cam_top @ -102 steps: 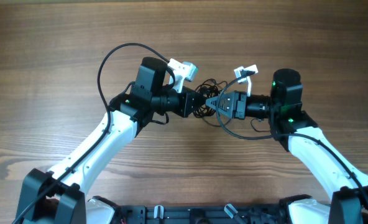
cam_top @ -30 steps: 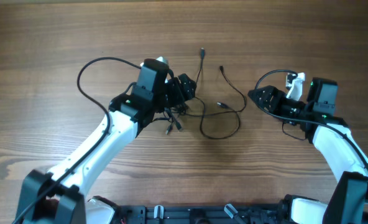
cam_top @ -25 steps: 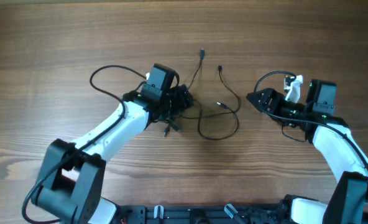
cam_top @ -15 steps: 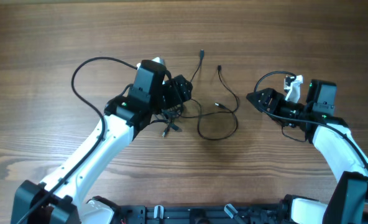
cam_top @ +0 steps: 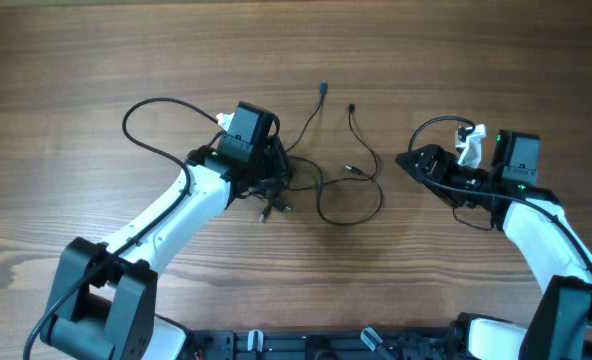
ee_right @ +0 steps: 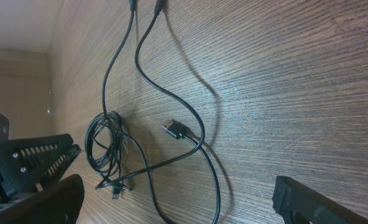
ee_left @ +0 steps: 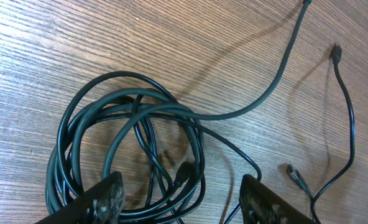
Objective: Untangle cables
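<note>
The cables are thin black cords on the wooden table. A tangled coil lies under my left gripper. Loose strands run from it to two plug ends at the far side and into one wide loop. In the left wrist view my left gripper is open, its fingers straddling the coil's near edge with strands between them. My right gripper hovers to the right of the cords, open and holding nothing. In the right wrist view a small plug lies ahead of it.
A thicker black arm cable loops out to the left of my left arm, and another arcs over my right wrist. Bare wood table surrounds the cords. The robot base lines the near edge.
My left gripper has swung over the coil and come down on it, its jaws narrowing. The right gripper, earlier at the bundle, has moved off to the right; strands lie spread out.
</note>
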Tool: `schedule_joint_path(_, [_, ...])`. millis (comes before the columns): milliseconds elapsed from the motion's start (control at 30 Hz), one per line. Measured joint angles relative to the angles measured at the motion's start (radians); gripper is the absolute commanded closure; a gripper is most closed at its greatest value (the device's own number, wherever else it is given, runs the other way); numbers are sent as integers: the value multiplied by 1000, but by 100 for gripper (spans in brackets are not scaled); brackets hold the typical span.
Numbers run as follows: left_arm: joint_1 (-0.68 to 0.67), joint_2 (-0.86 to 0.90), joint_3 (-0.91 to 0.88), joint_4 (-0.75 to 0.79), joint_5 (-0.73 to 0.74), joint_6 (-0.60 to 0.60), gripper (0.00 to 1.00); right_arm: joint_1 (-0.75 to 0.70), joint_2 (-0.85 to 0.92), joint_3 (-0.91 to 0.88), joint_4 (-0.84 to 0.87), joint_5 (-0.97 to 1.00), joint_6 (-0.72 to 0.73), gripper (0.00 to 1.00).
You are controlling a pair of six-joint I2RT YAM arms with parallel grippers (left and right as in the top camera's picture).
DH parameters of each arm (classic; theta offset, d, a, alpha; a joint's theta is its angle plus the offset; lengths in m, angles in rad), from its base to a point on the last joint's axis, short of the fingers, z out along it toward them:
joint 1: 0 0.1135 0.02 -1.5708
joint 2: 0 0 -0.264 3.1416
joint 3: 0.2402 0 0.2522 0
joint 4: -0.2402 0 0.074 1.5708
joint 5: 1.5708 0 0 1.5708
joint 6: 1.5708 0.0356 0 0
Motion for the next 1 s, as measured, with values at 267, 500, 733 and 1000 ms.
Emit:
schedule_joint_path(267, [68,5,0,16,-12,146,44,0,0,0,0,0,0,2])
schedule_joint_path(500, [80,81,0,18,85,323,54,0,0,0,-8,0,0,5])
schedule_joint_path(733, [80,81,0,0,68,338,57,0,0,0,-8,0,0,7])
schedule_joint_path(1000, [80,101,0,-17,23,338,64,0,0,0,-23,0,0,7])
